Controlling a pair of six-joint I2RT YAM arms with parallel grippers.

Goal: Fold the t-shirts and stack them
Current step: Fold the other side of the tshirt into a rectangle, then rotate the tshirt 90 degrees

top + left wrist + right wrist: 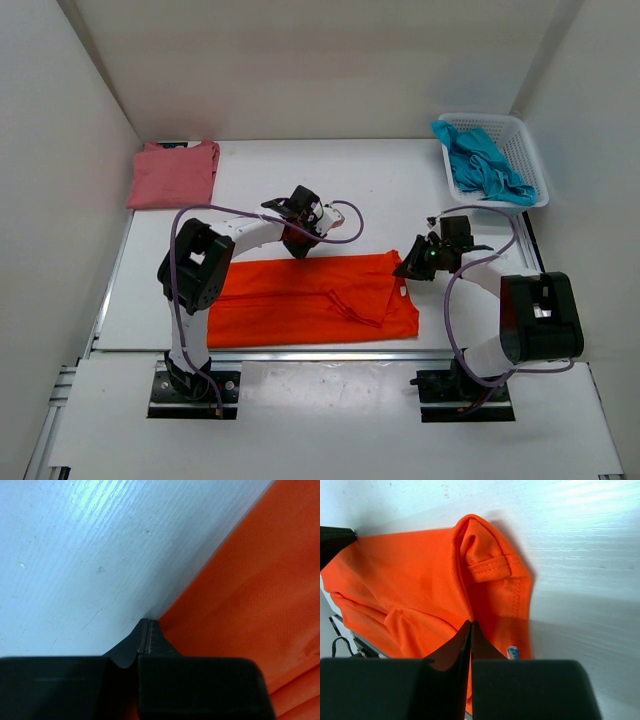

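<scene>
The orange t-shirt (300,300) lies folded lengthwise on the table, near the front. My left gripper (299,246) is shut at the middle of its far edge. In the left wrist view the shirt's hem (235,575) runs straight into the closed tips (149,621). My right gripper (409,268) is shut at the shirt's right end. In the right wrist view a fold ridge of the orange cloth (420,570) ends at the closed tips (471,623). The pink t-shirt (175,172) lies folded at the back left. The teal t-shirt (480,160) is bunched in the basket.
A white lattice basket (525,150) stands at the back right corner. White walls close off the table on three sides. A metal rail (105,300) runs along the table's left edge. A small blue-and-white label (512,652) shows on the orange shirt by the right fingers.
</scene>
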